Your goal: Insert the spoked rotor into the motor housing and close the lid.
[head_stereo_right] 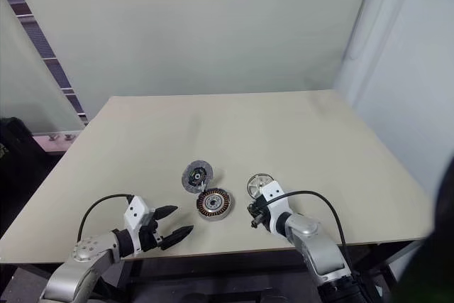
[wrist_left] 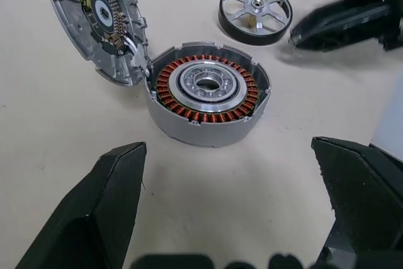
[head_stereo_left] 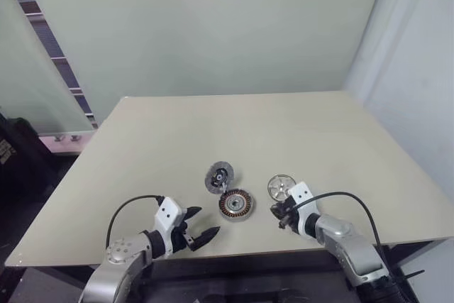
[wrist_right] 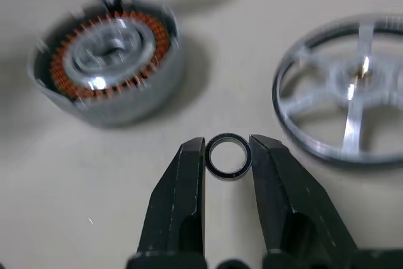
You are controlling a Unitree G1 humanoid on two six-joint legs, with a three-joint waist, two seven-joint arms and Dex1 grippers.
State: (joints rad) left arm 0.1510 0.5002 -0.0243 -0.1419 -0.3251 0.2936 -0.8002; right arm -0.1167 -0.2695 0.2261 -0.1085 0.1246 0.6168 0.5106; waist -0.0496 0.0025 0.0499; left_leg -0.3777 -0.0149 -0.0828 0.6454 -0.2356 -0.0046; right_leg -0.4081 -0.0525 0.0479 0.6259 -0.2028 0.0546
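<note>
Right wrist view shows my right tool (wrist_right: 227,149) pinching a small dark ring (wrist_right: 227,155) between its two black fingertips, the ring upright and caught on both sides. Past it lie the motor housing (wrist_right: 108,67), with its band of copper windings, and the spoked rotor (wrist_right: 343,96), flat on the bench (wrist_right: 227,74) and well apart from the housing.

Left wrist view gives what that one leaves out: the lid (wrist_left: 97,20) stands tilted, leaning on the housing's rim, with its inner face and circuit parts turned toward the camera. The housing sits open, its silvery bearing bare in the middle of the windings. My left tool (wrist_left: 236,174) hangs wide open short of the housing, holding nothing, one finger to each side of the view. The right tool's dark fingers show beside the rotor, though the ring cannot be made out there.

From the head camera I see the whole layout on the pale bench: the lid (head_stereo_left: 219,177) just behind the housing (head_stereo_left: 235,204), touching it, the rotor (head_stereo_left: 281,187) to the housing's right, close to my right tool (head_stereo_left: 283,218), and my left tool (head_stereo_left: 203,225) near the front edge, left of the housing.
</note>
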